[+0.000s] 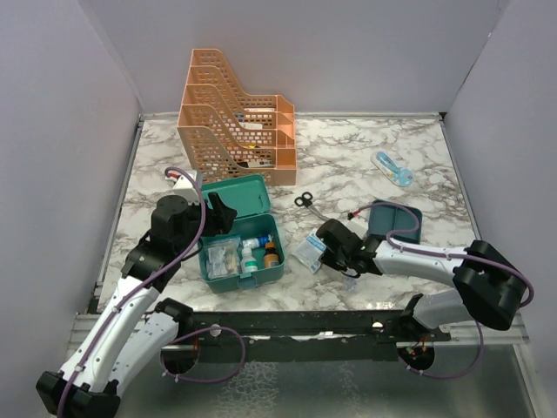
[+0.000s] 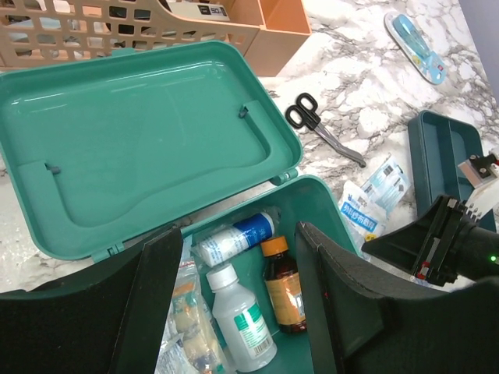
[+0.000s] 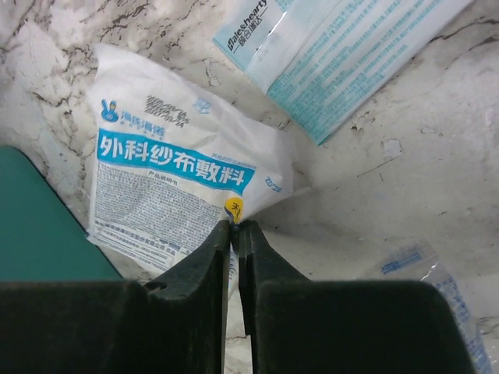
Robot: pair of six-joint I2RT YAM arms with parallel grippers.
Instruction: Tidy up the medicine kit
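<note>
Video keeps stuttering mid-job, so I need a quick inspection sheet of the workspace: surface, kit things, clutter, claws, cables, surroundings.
Surface: marbled table, with loose items on its right half.
Job's things: medicine kit is open with its lid laid back; bottles and bagged supplies are inside. The teal tray sits out on the table, right of the kit. A gauze packet and a pale blue packet lie between them.
Clutter: scissors, a blue-and-white item, and an orange file rack at the back.
Claws: left claw is open above the kit; right claw is pinched shut on the gauze packet's edge.
Cables: a purple cable runs along each arm; no snag seen.
Surroundings: plain walls; nothing else seen.
</note>
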